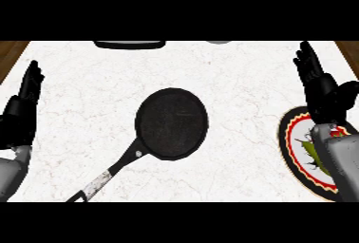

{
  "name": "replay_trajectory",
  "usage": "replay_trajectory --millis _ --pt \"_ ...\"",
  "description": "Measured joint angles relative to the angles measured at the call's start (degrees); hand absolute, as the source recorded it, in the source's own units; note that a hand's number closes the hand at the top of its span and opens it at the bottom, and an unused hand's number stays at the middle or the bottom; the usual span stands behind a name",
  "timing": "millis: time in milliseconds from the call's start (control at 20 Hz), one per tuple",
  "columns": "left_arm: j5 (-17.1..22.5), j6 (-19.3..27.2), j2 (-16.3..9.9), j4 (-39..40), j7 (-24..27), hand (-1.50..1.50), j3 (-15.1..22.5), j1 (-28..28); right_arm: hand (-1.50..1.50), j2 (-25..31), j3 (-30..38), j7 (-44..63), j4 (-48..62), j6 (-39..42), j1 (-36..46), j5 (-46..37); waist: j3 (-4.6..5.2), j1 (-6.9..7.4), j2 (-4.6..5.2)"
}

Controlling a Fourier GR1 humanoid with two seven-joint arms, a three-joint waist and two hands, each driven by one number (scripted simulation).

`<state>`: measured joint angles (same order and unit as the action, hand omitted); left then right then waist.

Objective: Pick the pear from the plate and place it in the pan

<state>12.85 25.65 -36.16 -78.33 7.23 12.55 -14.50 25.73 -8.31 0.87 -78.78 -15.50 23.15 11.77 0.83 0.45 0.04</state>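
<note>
One black pan (172,123) lies mid-counter (84,85), nothing inside. Right of it, a plate (298,152) shows something greenish (310,151), partly hidden; whether it is a pear cannot be made out. The left hand (24,102) and right hand (319,85) have straight, open fingers.

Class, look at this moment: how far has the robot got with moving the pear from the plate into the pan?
Nothing looks done: the pan holds nothing. Nothing is in hand either; the left hand rests open at the left edge and the right hand is open above the plate. The right forearm hides much of the plate, so the pear cannot be made out. Grasping, carrying and placing remain.
</note>
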Motion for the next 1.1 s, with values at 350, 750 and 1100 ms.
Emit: replay_trajectory --millis 350,750,1100 --pt "1.6 -1.4 0.6 4.3 -5.3 0.00 0.7 3.4 1.50 -3.8 0.9 -0.3 -2.1 18.5 0.4 17.3 -1.49 0.14 0.94" --pt "4.3 -4.2 0.7 6.8 -11.7 0.00 1.4 6.7 -1.50 6.9 7.9 -4.2 8.8 36.4 -5.5 24.6 -1.13 -0.53 0.80" --pt "4.4 -6.1 0.8 7.6 -14.7 0.00 1.4 5.3 -1.50 18.8 13.1 -9.4 21.7 62.2 -3.5 27.3 -1.05 0.34 0.57"
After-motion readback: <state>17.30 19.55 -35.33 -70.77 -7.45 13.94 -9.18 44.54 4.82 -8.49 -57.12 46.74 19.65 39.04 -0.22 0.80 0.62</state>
